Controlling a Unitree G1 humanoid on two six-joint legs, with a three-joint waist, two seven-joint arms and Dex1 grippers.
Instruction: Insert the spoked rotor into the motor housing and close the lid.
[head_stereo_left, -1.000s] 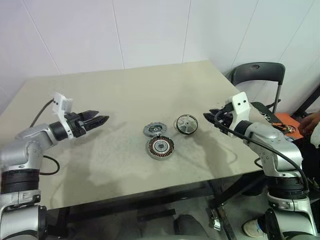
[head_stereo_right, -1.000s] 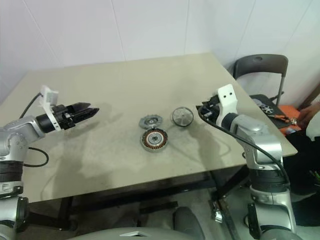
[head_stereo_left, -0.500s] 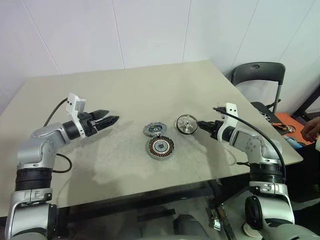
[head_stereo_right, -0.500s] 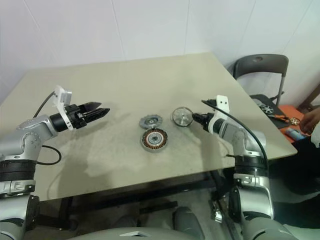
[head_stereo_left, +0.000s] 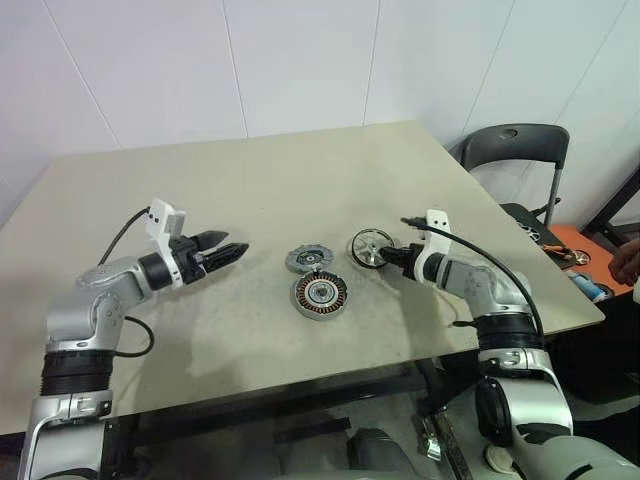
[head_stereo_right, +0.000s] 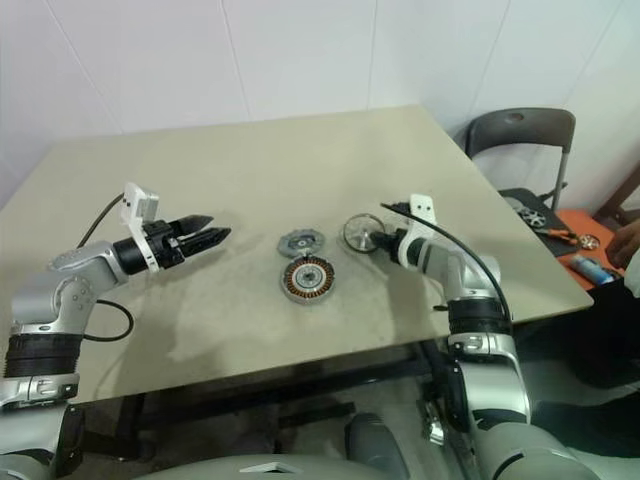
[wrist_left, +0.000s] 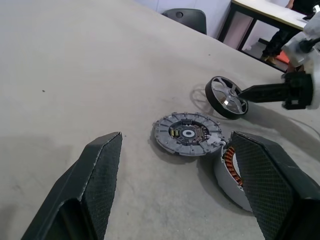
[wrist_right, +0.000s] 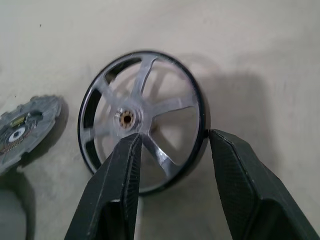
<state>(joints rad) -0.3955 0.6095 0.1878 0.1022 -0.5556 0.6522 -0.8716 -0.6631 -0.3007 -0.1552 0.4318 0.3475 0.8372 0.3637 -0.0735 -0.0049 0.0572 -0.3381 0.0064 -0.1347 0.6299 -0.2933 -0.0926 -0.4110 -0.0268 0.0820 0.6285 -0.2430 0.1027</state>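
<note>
At frame centre on the surface (head_stereo_left: 250, 190), the motor housing (head_stereo_left: 321, 295) sits below the lid (head_stereo_left: 308, 260). The right tool (wrist_right: 172, 145) straddles the spoked rotor's (wrist_right: 142, 120) rim, partly spread. The left tool (head_stereo_left: 236, 251) hovers centre-left, wide.
</note>
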